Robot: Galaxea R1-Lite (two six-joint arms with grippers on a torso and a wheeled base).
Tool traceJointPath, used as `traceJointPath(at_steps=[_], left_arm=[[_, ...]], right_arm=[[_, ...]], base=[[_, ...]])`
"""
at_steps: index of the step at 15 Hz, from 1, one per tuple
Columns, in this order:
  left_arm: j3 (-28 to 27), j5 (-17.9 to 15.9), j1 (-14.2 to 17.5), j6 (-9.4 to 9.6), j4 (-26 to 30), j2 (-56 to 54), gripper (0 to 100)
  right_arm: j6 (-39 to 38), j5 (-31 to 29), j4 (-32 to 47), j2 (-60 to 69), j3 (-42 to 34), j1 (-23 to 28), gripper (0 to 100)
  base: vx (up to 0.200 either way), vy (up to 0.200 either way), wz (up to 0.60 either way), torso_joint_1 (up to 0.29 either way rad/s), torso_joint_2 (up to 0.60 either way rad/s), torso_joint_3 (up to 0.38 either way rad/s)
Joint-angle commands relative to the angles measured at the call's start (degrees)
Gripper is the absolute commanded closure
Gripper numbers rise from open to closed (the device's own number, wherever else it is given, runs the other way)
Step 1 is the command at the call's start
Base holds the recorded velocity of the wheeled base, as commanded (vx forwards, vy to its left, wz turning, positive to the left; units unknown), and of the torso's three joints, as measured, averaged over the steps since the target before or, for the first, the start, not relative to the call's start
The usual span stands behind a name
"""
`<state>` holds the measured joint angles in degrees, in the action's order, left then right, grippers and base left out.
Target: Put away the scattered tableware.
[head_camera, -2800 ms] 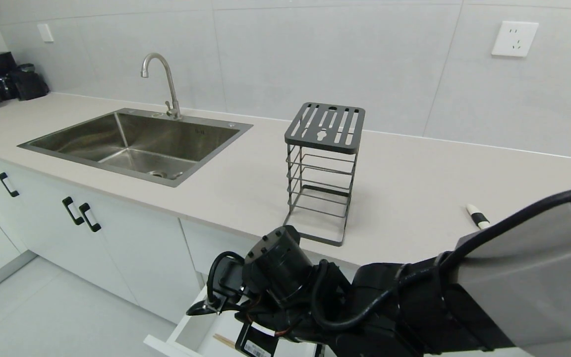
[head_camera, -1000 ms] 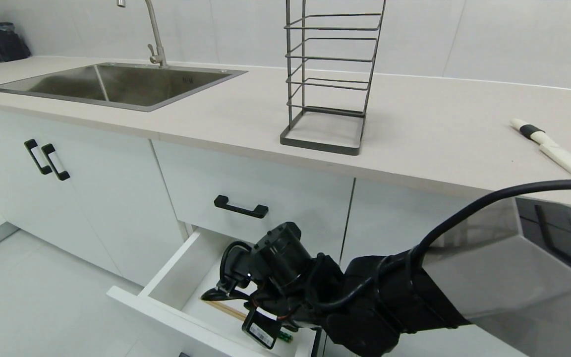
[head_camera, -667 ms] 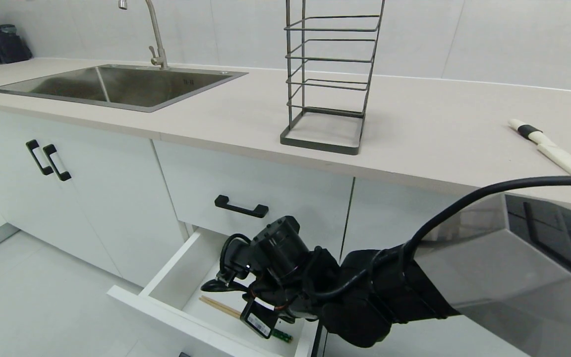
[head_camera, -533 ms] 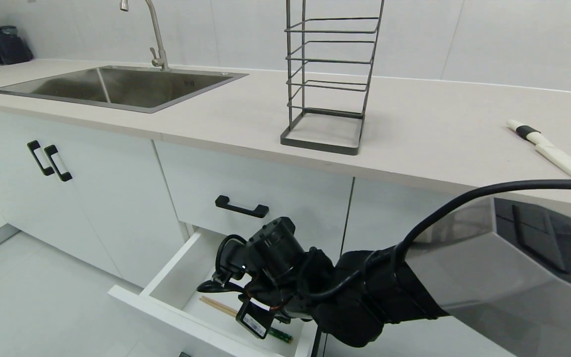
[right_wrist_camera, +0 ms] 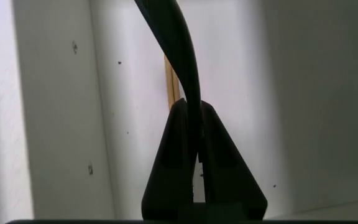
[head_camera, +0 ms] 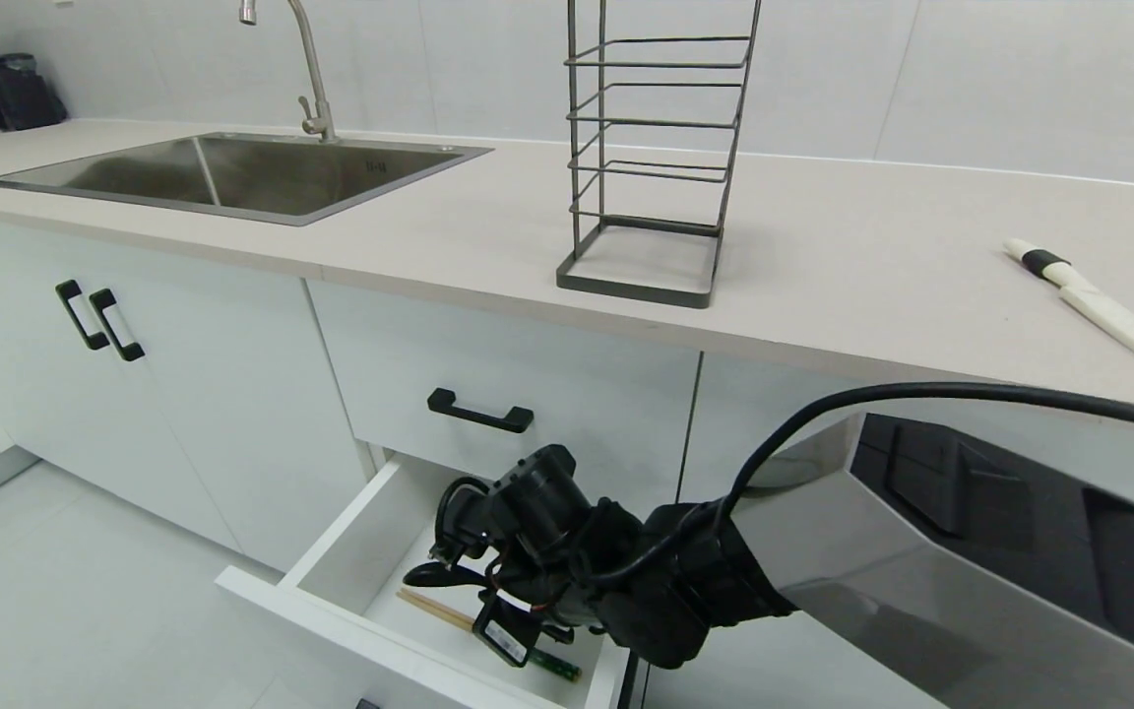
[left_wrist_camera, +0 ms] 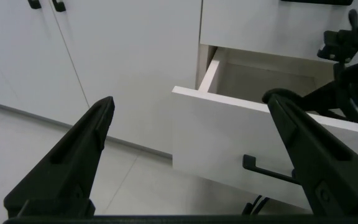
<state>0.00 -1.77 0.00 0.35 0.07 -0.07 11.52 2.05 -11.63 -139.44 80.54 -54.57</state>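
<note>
Our right hand (right_wrist_camera: 190, 124) has dipped toward the open white drawer (head_camera: 339, 540), clamped on a black curved spoon (head_camera: 426, 573) for stowing.

the right arm (head_camera: 695, 591) stretches low, forward and across to the left, wrist tipped downward. the right gripper (right_wrist_camera: 189, 115) has its fingers pressed together on a thin dark utensil (right_wrist_camera: 169, 37). the left gripper (left_wrist_camera: 189, 102) has its two fingers spread wide apart.
</note>
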Motion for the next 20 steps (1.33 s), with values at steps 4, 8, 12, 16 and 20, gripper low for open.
traceJointPath(at_steps=[4, 8, 12, 16, 20], left_arm=[[0.0, 0.0, 0.0, 0.00, -0.1, 0.1, 0], [0.0, 0.0, 0.0, 0.00, -0.1, 0.1, 0], [0.0, 0.0, 0.0, 0.00, 0.0, 0.1, 0], [0.0, 0.0, 0.0, 0.00, -0.1, 0.1, 0], [0.0, 0.0, 0.0, 0.00, -0.1, 0.1, 0]], right_arm=[[-2.8, -0.5, 0.0, -5.3, 6.2, 0.2, 100], [-3.6, -0.5, -0.1, -6.2, 6.4, 0.3, 100], [-3.5, -0.5, 0.0, -7.8, 7.3, 0.6, 100], [-3.6, -0.3, 0.1, -9.0, 7.9, 0.7, 100], [-5.2, 0.1, 0.1, -10.3, 8.1, 0.5, 100]], base=[[0.000, 0.000, 0.00, 0.000, 0.00, 0.000], [0.000, 0.000, 0.00, 0.000, 0.00, 0.000], [0.000, 0.000, 0.00, 0.000, 0.00, 0.000], [0.000, 0.000, 0.00, 0.000, 0.00, 0.000], [0.000, 0.000, 0.00, 0.000, 0.00, 0.000]])
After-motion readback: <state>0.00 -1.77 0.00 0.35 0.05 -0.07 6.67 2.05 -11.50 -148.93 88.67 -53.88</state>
